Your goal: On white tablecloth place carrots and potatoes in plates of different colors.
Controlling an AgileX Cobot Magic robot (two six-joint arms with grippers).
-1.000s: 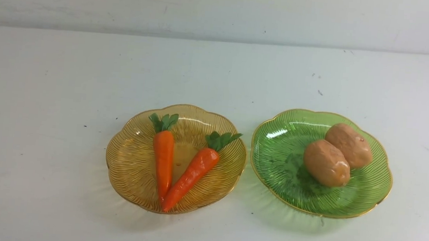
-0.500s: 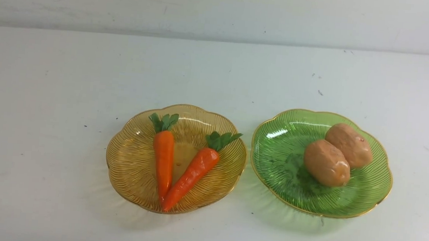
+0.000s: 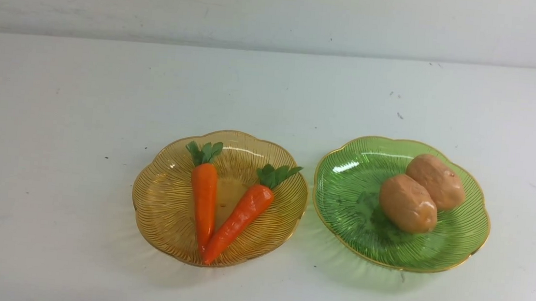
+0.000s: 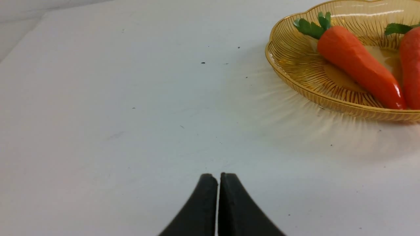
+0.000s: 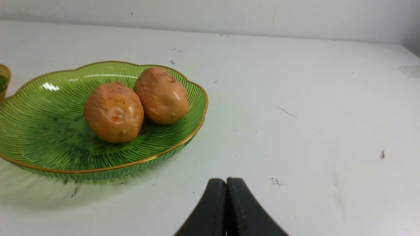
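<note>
Front view: both carrots (image 3: pixel 224 202) lie in the amber plate (image 3: pixel 162 199) and both potatoes (image 3: pixel 422 193) in the green plate (image 3: pixel 351 196), on the white tablecloth (image 3: pixel 56 127). My left tool (image 4: pixel 218 178) and right tool (image 5: pixel 226 183) are pressed together, empty, each near its plate but apart from it.

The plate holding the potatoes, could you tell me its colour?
Translucent green plate with a thin gold rim, clearest in the right wrist view.

Each pincer (image 4: pixel 218 178) (image 5: pixel 226 182) has 2 matte black, straight, tapering fingers.
</note>
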